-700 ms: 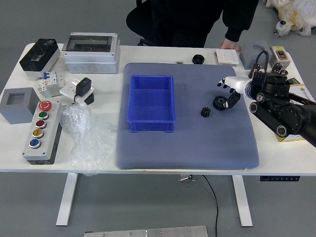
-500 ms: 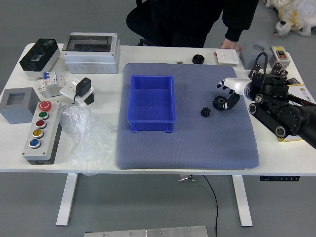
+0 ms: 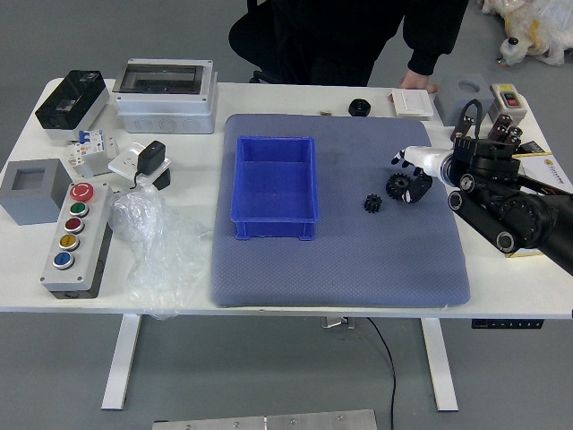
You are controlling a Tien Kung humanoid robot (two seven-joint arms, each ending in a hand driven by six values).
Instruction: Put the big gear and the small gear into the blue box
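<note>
To the right of the blue box [image 3: 273,229], the robot's right hand [image 3: 430,165] reaches in with its fingers apart, clamped on nothing. The big gear [image 3: 397,186] lies on its box side, beside the thumb; contact I cannot tell. The small gear [image 3: 372,203] sits nearer the box. Grasping the big gear probably calls for a slight shift boxward before closing.

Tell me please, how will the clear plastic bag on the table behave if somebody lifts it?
The clear plastic bag would probably hang floppy, since it lies crumpled. It looks thin and see-through, so likely light for its size, and its shiny surface may be slippery.
</note>
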